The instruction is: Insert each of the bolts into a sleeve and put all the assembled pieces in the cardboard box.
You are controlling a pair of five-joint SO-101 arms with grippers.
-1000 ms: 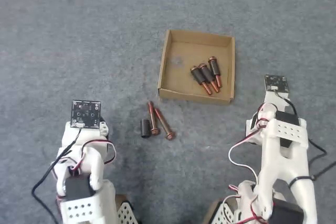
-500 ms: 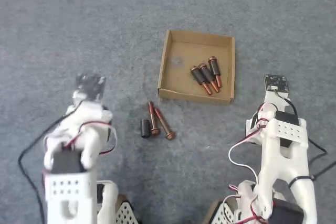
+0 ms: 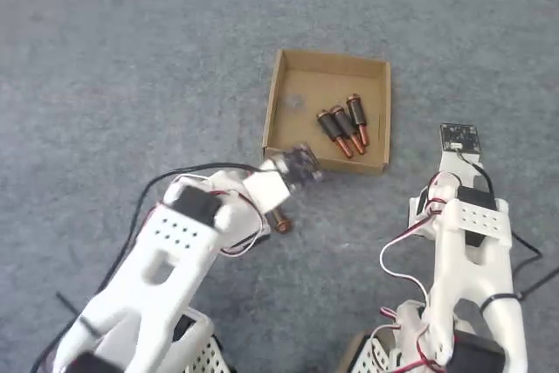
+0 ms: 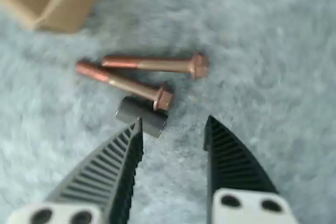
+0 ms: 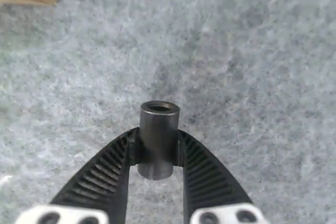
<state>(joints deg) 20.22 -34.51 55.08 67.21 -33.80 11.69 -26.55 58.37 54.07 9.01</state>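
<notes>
Now L fingers spread over loose sleeve, bolts, near box corner; R fingers pinch 2nd sleeve.

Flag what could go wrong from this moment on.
The open left gripper hangs over the loose sleeve, which lies against the head of the nearer bolt; closing may pinch or scatter both. The right gripper grips the second sleeve with only its fingertips, so a bolt pushed in might tilt it.

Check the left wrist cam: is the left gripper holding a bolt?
No, the left gripper is open and empty, and the two bolts lie loose on the carpet beyond its fingertips.
</notes>
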